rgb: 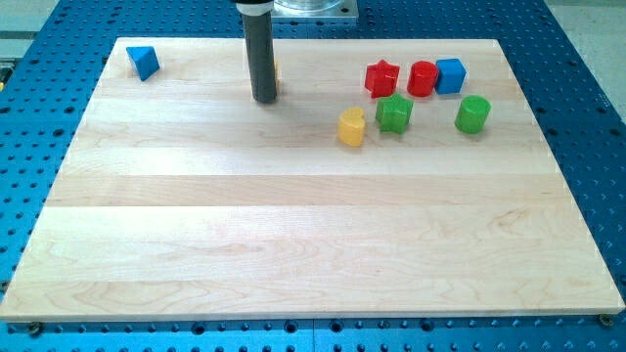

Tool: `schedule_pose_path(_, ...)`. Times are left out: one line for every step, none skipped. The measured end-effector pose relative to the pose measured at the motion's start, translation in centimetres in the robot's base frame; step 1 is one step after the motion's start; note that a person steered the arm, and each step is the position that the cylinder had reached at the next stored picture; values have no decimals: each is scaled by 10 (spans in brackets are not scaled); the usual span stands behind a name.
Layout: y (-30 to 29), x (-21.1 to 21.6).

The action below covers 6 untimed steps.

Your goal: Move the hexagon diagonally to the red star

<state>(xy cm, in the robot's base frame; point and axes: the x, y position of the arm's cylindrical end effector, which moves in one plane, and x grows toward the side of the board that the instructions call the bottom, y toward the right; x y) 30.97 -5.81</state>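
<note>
A yellow heart [351, 127] lies on the wooden board [293, 225], below and to the left of the red star [381, 78]. A green star [394, 113] sits just right of the heart, below the red star. My tip [263, 100] rests on the board well to the left of the heart and the red star, touching neither. A sliver of a yellow-orange block [276, 74] shows just behind the rod on its right; its shape is hidden.
A red rounded block [423, 78] and a blue cube [450, 75] stand right of the red star, close together. A green cylinder [472, 114] lies below the cube. A blue triangle [144, 62] sits in the board's top left corner.
</note>
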Motion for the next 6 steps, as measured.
schedule_pose_path(1, 4)
schedule_pose_path(-51, 15)
schedule_pose_path(-45, -39)
schedule_pose_path(-6, -41)
schedule_pose_path(29, -37)
schedule_pose_path(35, -33)
